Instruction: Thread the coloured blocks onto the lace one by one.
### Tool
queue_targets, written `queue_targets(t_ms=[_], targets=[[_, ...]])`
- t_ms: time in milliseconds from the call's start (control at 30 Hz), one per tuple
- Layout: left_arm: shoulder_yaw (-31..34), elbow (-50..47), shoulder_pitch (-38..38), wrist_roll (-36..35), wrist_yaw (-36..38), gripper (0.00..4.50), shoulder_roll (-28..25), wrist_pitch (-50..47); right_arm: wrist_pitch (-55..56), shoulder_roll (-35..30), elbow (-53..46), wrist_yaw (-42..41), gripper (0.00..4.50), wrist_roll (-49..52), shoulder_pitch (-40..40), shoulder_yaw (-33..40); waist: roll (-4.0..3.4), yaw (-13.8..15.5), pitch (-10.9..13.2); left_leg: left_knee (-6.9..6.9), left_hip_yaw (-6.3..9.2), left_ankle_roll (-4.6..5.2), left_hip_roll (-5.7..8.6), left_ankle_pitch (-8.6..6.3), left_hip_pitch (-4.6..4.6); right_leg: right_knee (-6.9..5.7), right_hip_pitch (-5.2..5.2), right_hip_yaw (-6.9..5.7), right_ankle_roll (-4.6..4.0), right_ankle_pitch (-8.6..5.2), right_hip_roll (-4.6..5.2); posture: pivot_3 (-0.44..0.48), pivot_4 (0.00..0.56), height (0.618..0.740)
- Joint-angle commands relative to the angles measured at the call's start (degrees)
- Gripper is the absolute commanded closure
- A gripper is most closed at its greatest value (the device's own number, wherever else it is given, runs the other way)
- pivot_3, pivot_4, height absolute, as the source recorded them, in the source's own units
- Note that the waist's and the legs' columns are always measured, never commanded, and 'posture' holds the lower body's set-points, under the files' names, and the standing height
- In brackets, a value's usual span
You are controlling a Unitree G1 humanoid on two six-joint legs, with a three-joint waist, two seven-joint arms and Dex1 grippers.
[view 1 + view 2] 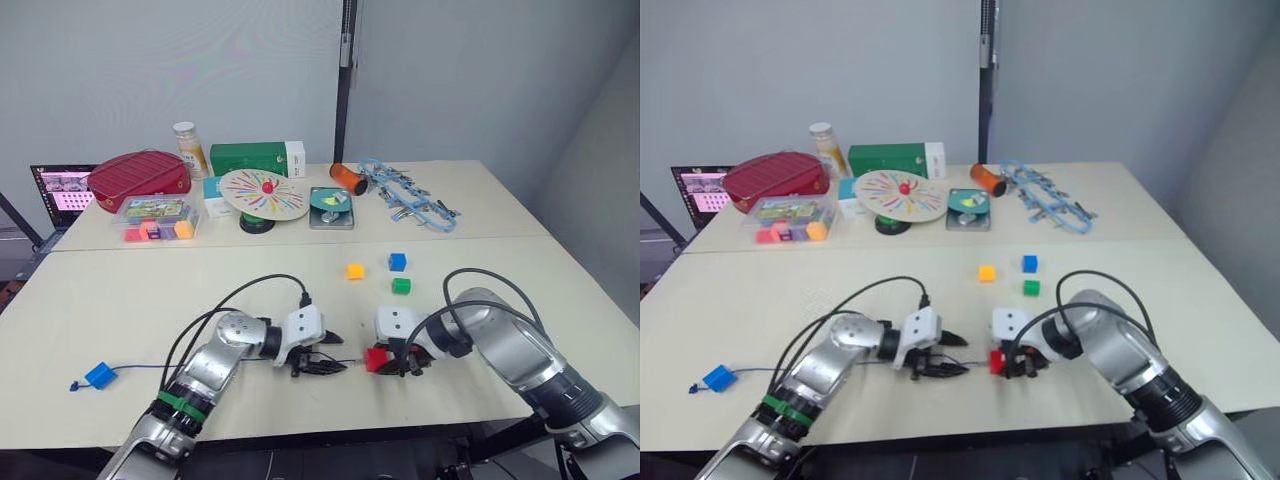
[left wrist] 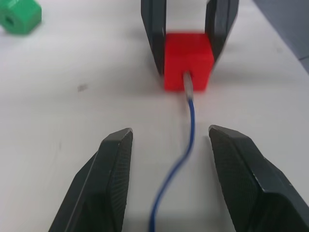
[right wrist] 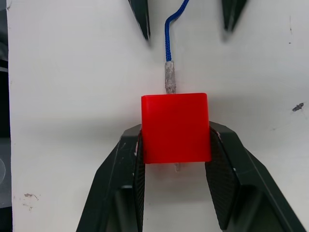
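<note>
The right gripper (image 3: 175, 159) pinches the small red plastic cube (image 3: 175, 127), just above the pale table (image 1: 120, 300). The thin dark-blue lace (image 2: 186, 145), pale tip inside the cube, runs between the left gripper's (image 2: 181, 145) spread fingers.

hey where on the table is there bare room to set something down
Bare tabletop between the tray of pieces and the left hand, and right of the green block. Crowded along the far edge and around the red block.

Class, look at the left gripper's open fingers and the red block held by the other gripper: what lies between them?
In the left wrist view, only the lace over bare table, running from the open left gripper into the red block held by the right gripper.
</note>
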State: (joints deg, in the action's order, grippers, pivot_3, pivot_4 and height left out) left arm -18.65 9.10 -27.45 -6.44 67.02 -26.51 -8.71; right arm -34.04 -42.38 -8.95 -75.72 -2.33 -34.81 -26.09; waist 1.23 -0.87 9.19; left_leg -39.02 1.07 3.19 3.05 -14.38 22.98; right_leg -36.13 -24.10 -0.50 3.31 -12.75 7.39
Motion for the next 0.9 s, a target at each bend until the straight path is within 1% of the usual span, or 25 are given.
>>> queue_targets(t_ms=[33,100,267,300,333,400,567,700,900], targets=[[0.3,-2.9,0.6,-1.0,0.7,2.1,-0.4,-0.3,-0.4,1.4,1.1,-0.1,3.32,-0.4,1.3,-3.5,0.02,0.1,0.0,0.0,0.01,0.0,0.0,0.0,-0.03,0.01,0.04,-0.01,0.0,0.0,0.0,0.0,0.15,0.74],[-0.1,-3.5,1.1,-1.4,1.2,2.67,-0.6,-0.7,-0.3,1.7,1.2,-0.1,3.32,-0.5,1.2,-3.6,0.07,0.0,0.0,-0.01,0.0,0.0,0.0,0.0,-0.04,0.03,0.06,0.0,0.0,0.0,0.0,0.0,0.15,0.74],[-0.1,-2.4,0.1,-0.8,-0.4,4.32,1.2,-0.6,-0.1,2.0,1.3,-0.3,3.32,-0.9,1.3,-3.4,0.08,-0.1,0.0,0.01,-0.02,-0.01,-0.03,0.0,-0.06,0.01,0.05,0.0,-0.01,0.0,-0.03,0.0,0.15,0.74],[-0.2,-2.3,-0.1,-0.9,-0.5,4.46,1.6,-0.6,-0.1,2.0,1.3,-0.4,3.32,-0.9,1.3,-3.4,0.09,-0.1,-0.1,0.0,-0.02,-0.01,-0.03,0.0,-0.06,0.02,0.05,0.0,-0.01,0.0,-0.03,0.0,0.15,0.74],[0.0,-2.0,-0.5,-1.8,-0.7,4.5,3.0,-1.2,-0.1,2.0,1.3,-0.4,3.32,-1.0,1.3,-3.4,0.09,-0.1,-0.1,0.0,-0.03,-0.01,-0.03,0.0,-0.06,0.02,0.05,0.0,-0.01,0.0,-0.03,0.0,0.15,0.74],[-1.0,-0.1,-1.7,-1.2,-1.3,4.5,5.3,-1.3,-0.1,2.0,1.3,-0.4,3.32,-1.0,1.3,-3.4,0.11,0.1,-0.1,0.0,-0.02,-0.01,-0.03,0.0,-0.06,0.01,0.06,-0.01,-0.01,0.0,-0.03,0.0,0.15,0.74],[-2.2,2.9,-3.5,-0.1,-1.9,4.5,8.3,-0.7,-0.4,2.3,1.0,-0.5,3.32,-1.1,1.2,-3.5,0.17,-0.3,-0.1,0.03,-0.06,-0.01,-0.04,0.0,-0.07,0.0,0.03,0.0,-0.01,0.0,-0.04,0.0,0.15,0.74],[-2.7,3.6,-4.0,0.2,-2.0,4.5,9.0,-0.3,-0.7,1.9,0.4,-0.5,3.32,-1.0,1.6,-3.4,0.19,-0.1,-0.1,0.01,-0.05,-0.01,-0.05,0.01,-0.06,0.01,0.06,0.0,-0.02,0.0,-0.04,0.0,0.15,0.74],[-2.2,3.6,-3.8,0.0,-2.0,4.5,8.4,0.1,-1.0,1.8,0.1,-0.2,3.32,-1.0,1.9,-3.3,0.19,-0.1,-0.1,0.01,-0.05,-0.01,-0.04,0.0,-0.06,0.01,0.06,0.0,-0.02,0.0,-0.03,0.0,0.15,0.74]])
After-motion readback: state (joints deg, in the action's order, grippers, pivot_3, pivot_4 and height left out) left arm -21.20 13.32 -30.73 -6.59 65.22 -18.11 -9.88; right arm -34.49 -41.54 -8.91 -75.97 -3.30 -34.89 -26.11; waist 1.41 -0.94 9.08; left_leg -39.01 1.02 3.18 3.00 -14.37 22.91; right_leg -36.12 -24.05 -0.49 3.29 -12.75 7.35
